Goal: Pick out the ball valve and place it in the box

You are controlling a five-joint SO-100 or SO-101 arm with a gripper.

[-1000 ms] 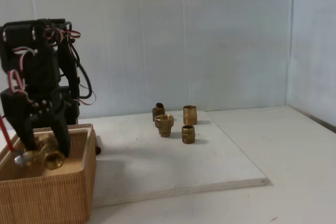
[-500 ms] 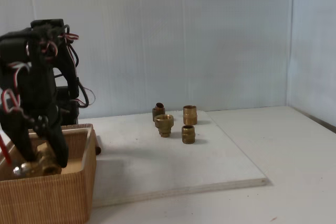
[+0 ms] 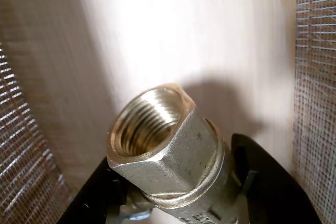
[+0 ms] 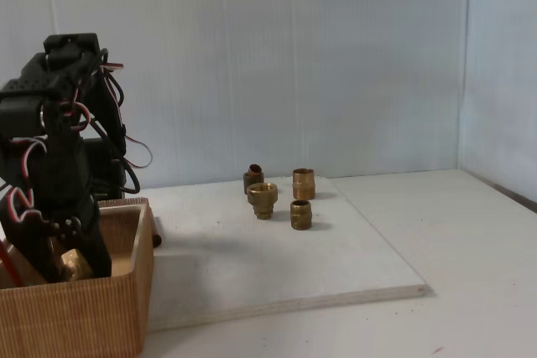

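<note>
In the wrist view the ball valve [image 3: 163, 156] shows its brass threaded mouth up close, with my gripper [image 3: 176, 171] shut on its body between two black fingers [image 3: 268, 187]. Under it lies the pale floor of the box [image 3: 210, 35], with ribbed walls on both sides. In the fixed view my gripper [image 4: 71, 270] reaches down inside the tan ribbed box [image 4: 84, 316] at the lower left. The valve's brass body [image 4: 75, 264] shows just above the rim, and its red lever [image 4: 7, 259] pokes out at the left edge.
Several short brass fittings [image 4: 263, 199] stand in a cluster at the back of a white board [image 4: 277, 266] on the table. The arm's base and wires rise behind the box. A pale wall closes the back and right side.
The arm has lowered the valve deeper into the box, so less of the brass shows above the rim. The fittings have not moved.
</note>
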